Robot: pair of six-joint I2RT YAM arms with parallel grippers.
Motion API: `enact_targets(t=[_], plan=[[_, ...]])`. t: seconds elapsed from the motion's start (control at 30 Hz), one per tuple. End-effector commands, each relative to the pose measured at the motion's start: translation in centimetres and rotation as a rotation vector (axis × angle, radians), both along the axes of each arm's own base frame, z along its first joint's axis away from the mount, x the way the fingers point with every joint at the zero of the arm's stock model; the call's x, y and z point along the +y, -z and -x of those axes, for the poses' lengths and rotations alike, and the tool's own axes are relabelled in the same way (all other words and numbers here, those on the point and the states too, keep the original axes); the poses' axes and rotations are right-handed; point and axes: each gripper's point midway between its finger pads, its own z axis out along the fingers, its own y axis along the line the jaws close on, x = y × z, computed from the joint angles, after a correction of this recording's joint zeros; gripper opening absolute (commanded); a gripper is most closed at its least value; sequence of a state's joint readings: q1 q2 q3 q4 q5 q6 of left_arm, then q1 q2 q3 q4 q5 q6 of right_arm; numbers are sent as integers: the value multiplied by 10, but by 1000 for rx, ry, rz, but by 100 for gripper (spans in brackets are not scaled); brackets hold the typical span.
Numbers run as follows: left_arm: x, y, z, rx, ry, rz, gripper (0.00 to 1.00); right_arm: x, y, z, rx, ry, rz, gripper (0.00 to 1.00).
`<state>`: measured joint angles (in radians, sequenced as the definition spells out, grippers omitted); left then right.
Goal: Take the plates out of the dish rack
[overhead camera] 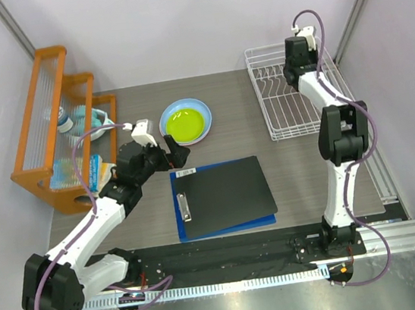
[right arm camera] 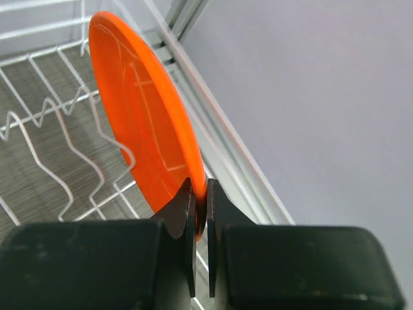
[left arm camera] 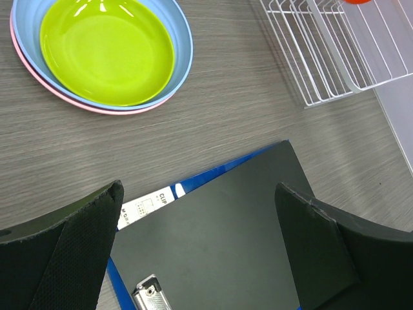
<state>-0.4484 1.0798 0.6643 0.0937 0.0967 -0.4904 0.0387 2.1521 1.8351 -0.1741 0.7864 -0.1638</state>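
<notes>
The right gripper (right arm camera: 201,213) is clamped on the orange plate (right arm camera: 139,116)'s rim, upright among the dish rack (right arm camera: 45,161) wires ahead. Best to lift straight, clearing the tines. The left gripper (left arm camera: 199,194) hangs with fingers apart, the lime green plate (left arm camera: 106,51) ahead.

Pale lilac walls (overhead camera: 175,22) enclose a grey wood-grain table (overhead camera: 294,174) under soft, even light.
</notes>
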Motion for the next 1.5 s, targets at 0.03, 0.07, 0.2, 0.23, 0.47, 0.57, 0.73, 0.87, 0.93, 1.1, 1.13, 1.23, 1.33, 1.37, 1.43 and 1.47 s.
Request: enact_targets(t=[0.03,0.07,0.2,0.23,0.47,0.57,0.73,0.87,0.93,1.1,1.13,1.23,1.33,1.37,1.43,1.47], plan=[[2,-9,-4,-15,-20,14,99,-4,-127,29,-319,80,46,1],[1,-9,-3,-13,-19,21,99,0,-141,34,-348,75,36,1],[0,-14,-5,-18,-26,48,100,22,-151,57,-350,37,-42,1],[-2,-15,-5,-18,-21,49,99,27,-156,63,-358,22,-65,1],[-14,-49,-11,-68,24,102,99,106,-154,102,-328,-214,-350,1],[-24,-63,-14,-78,59,136,99,148,-144,126,-318,-354,-523,1],[-36,-66,-23,-76,80,199,99,201,-116,166,-243,-538,-777,1],[-49,-64,-30,-61,110,256,99,235,-118,196,-256,-652,-941,1],[-55,-57,-34,-51,124,275,100,252,-106,209,-220,-692,-1018,1],[-69,-59,-44,-65,161,332,99,279,-88,236,-185,-751,-1128,2],[-72,-53,-47,-53,166,335,99,284,-85,240,-178,-753,-1158,2],[-79,-56,-50,-53,194,373,99,298,-77,250,-160,-783,-1220,3],[-84,-54,-51,-57,204,399,100,308,-74,257,-146,-810,-1249,3],[-86,-55,-52,-63,206,406,99,310,-69,258,-140,-801,-1261,4],[-88,-55,-53,-62,215,415,99,316,-66,261,-132,-814,-1291,5],[-90,-53,-53,-57,220,415,98,321,-69,262,-131,-839,-1306,5]])
